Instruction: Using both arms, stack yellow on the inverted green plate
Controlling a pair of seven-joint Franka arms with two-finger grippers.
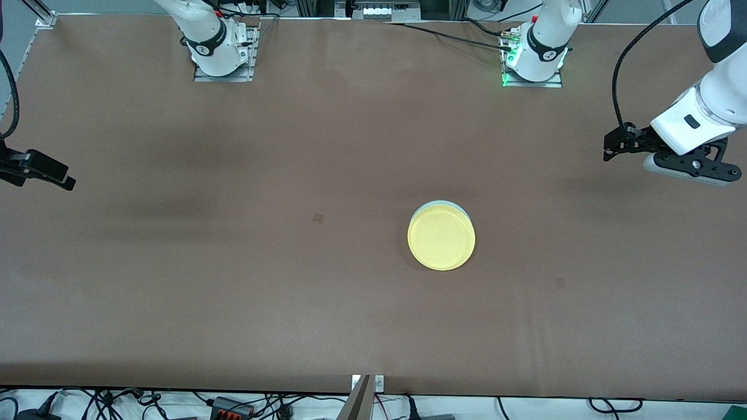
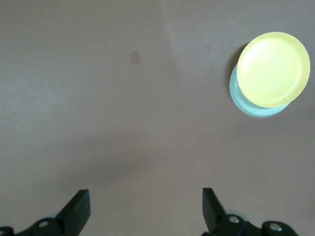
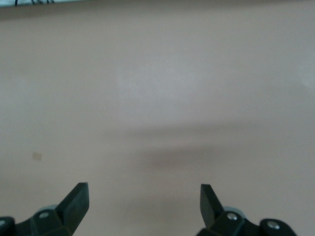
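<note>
Yellow plate (image 1: 442,240) sits on top of the pale green plate (image 1: 442,203), slightly right of center in the front frame, on the brown table (image 1: 233,280); only a thin green rim shows along its upper edge. Left gripper (image 1: 613,144) hangs at the frame's right edge, its fingers (image 2: 78,209) spread wide and holding nothing. Right gripper (image 1: 58,175) hangs at the frame's left edge, its fingers (image 3: 76,201) likewise spread and empty. Both are well apart from the plates.

brown table (image 1: 233,280), cables (image 1: 105,402) along its edge
</note>
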